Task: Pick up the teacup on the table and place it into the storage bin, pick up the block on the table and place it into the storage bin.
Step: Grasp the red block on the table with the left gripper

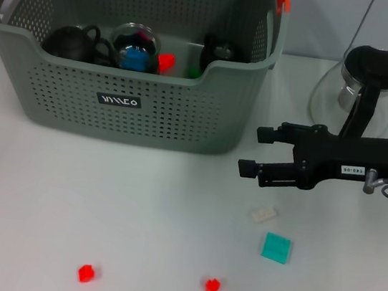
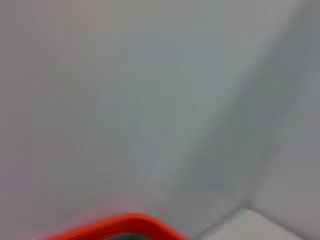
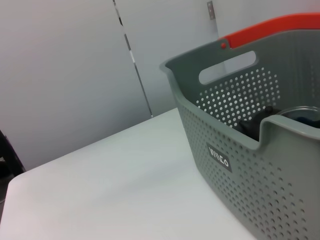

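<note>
Two red blocks (image 1: 86, 273) (image 1: 212, 286) lie near you on the table (image 1: 133, 216), left of a white block (image 1: 264, 214) and a teal one (image 1: 277, 248). Farther back at left, your storage bin (image 1: 148, 110) holds dark cups (image 1: 71, 41). Your right gripper (image 1: 259, 153) hovers open and empty just right of the bin, above the white block; the left gripper's state you cannot tell.

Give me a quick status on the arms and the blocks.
Right gripper open, empty, hovering beside the storage bin. Left gripper out of view. White block, teal block and two red blocks on the table. Nothing blocking.
</note>
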